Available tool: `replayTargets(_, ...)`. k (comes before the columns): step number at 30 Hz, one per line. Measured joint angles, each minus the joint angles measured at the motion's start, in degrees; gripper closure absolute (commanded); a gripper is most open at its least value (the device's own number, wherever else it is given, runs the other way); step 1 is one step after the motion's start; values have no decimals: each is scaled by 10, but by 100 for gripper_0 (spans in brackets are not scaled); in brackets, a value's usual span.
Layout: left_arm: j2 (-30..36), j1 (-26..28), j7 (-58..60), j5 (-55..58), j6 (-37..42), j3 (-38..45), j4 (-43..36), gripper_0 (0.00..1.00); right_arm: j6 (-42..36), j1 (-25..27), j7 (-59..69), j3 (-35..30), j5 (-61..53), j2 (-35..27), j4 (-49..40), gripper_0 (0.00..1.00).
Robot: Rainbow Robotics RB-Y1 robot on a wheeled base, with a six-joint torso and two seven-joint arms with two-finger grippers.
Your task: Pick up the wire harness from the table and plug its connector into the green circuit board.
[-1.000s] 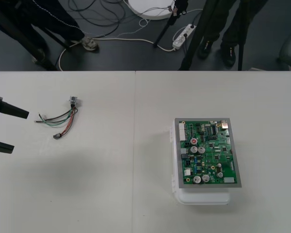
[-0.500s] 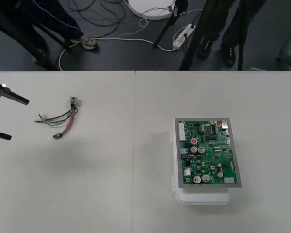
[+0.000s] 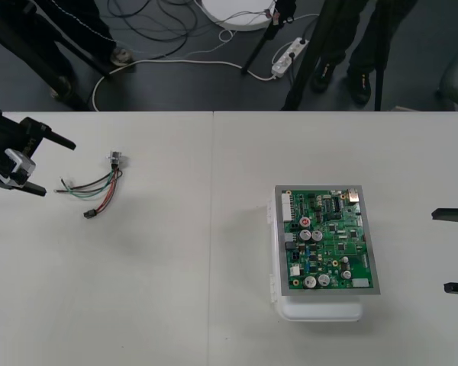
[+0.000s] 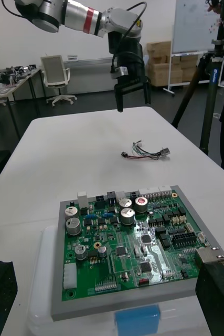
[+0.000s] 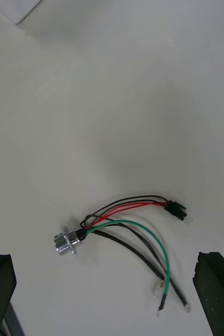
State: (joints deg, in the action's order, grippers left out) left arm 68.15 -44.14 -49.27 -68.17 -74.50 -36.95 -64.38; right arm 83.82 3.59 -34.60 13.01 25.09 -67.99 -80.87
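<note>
The wire harness (image 3: 98,187) lies loose on the table's left part, with its round metal socket (image 3: 116,159) at the far end and its small black plug (image 3: 89,215) nearer me. My left gripper (image 3: 49,166) hovers open just left of it, and the left wrist view shows the socket (image 5: 67,244), the plug (image 5: 176,210) and the red, black and green wires ahead of the wide-apart fingers (image 5: 215,291). The green circuit board (image 3: 328,240) sits on its white base (image 3: 320,309) right of centre. My right gripper (image 3: 453,252) stands open at the right edge, facing the board (image 4: 132,247).
The table seam (image 3: 212,229) runs between the harness and the board. Tripod legs and cables stand on the dark floor (image 3: 214,84) beyond the far edge. In the right wrist view the left arm's gripper (image 4: 131,97) hangs above the harness (image 4: 144,153).
My left gripper has come in from the left edge and turned toward the harness. The right gripper's fingertips have entered at the right edge. Harness and board have not moved.
</note>
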Motion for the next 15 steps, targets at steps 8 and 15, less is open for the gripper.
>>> replayTargets(8, 0, -67, -22, -1, 86, -102, -5, 0, 0, -81, -52, 122, -61, -10, 50, 0)
replayTargets(15, 0, -115, -135, -1, 188, -187, -50, 0, 0, -127, -115, 174, -83, -10, 69, 0)
